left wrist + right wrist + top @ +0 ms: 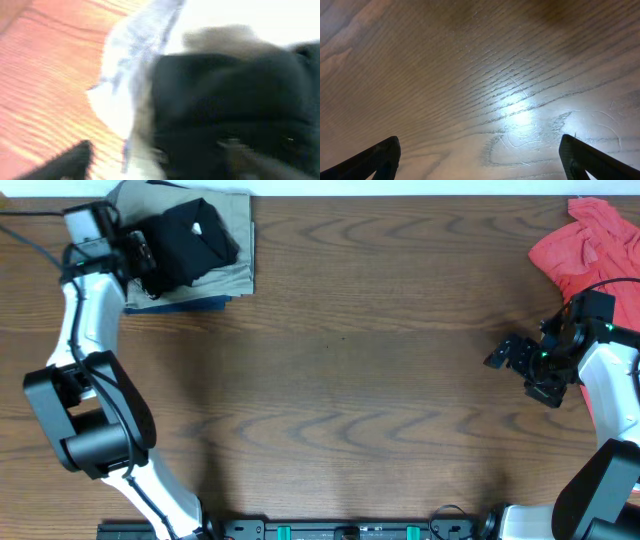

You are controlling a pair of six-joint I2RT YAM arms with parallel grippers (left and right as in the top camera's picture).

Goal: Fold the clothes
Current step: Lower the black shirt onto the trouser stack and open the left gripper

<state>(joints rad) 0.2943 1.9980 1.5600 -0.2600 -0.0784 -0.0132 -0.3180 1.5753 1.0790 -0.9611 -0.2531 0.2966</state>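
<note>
**Item:** shirt (190,240), black, soft fabric.
**Location:** far left of the table (350,380). It is laid as a compact folded bundle on top of a stack (238,265) of folded khaki, grey and navy garments. A small white mark is seen on its upper face.
**Condition:** folded, though somewhat lumpy. Its edges are kept within the stack's outline.

**Left fingers** (75,162): placed at the shirt's left edge, just beside or touching it. The wrist view is badly blurred. One finger is seen far out at the lower left, so the pair is judged to be spread wide, with no cloth seen held between them.

**Right fingers** (375,160): spread fully apart and empty, held over bare wood at the right, well apart from the shirt.

**Other:** red shirt (590,245), crumpled at the far right corner.

**Step in hand:** judged to be the setting-down of the folded shirt on the stack, at its very end.

**Next move:** a clean withdrawal of the left arm is called for, up and away, so that no fold is snagged or dragged off the stack.
</note>
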